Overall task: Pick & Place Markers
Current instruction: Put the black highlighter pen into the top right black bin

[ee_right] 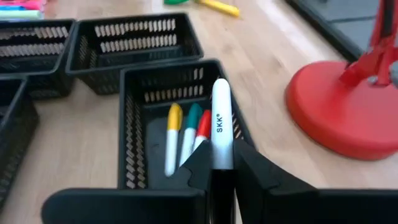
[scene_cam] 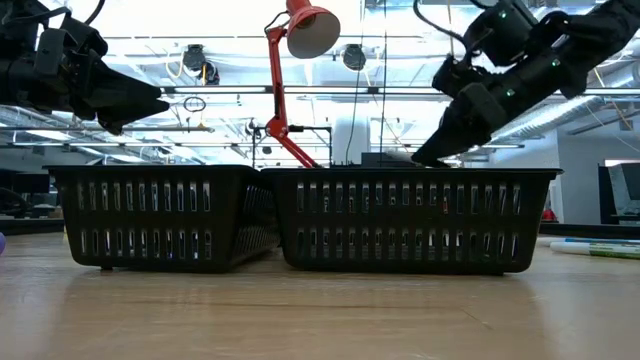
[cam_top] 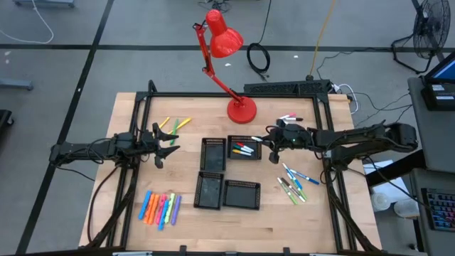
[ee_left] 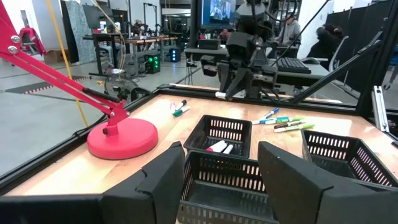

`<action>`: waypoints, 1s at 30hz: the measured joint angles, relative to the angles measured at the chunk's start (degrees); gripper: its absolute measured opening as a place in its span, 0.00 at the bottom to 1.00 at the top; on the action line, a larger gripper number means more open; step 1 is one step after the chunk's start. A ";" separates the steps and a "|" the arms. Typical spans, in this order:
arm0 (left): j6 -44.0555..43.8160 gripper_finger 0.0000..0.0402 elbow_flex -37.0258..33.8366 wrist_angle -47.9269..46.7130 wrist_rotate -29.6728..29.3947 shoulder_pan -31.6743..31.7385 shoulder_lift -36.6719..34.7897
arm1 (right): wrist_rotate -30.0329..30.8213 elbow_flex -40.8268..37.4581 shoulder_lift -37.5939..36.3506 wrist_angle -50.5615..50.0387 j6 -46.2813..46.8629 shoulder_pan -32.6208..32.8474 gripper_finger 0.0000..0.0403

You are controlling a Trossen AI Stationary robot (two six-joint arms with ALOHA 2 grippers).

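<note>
My right gripper (cam_top: 273, 147) hovers over the right end of the far right black mesh tray (cam_top: 244, 156), shut on a white marker (ee_right: 221, 118). In that tray lie yellow-, green- and red-capped markers (ee_right: 186, 134). More markers lie on the table: neon ones (cam_top: 160, 208) near left, yellow-green ones (cam_top: 175, 126) far left, thin pens (cam_top: 294, 183) at the right, and a few (cam_top: 288, 117) by the lamp. My left gripper (cam_top: 169, 148) waits open, level, left of the trays, touching nothing. My right gripper pinches the white marker's barrel (ee_right: 222, 163) between its two fingers. The marker lies along the fingers, and its rounded white end (ee_right: 220, 87) sticks out past the fingertips. The fingers come from the table's right, slanting down. The marker is lifted clear above the tray.
Three more black mesh trays stand in a block: far left (cam_top: 212, 153), near left (cam_top: 209, 190), near right (cam_top: 242, 193). A red desk lamp's base (cam_top: 242, 109) sits at the far edge behind the trays, its arm leaning left. A black frame rims the table (cam_top: 234, 94).
</note>
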 joint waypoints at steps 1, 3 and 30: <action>0.00 0.52 -0.02 0.00 0.02 0.00 0.00 | 0.06 0.18 -0.02 0.08 0.00 0.34 0.08; 0.00 0.52 -0.01 0.00 0.02 -0.01 0.00 | 0.04 0.65 0.37 0.02 -0.01 1.01 0.07; 0.00 0.52 -0.02 -0.07 0.01 -0.01 0.00 | -0.38 14.12 24.19 1.34 -2.60 5.08 0.08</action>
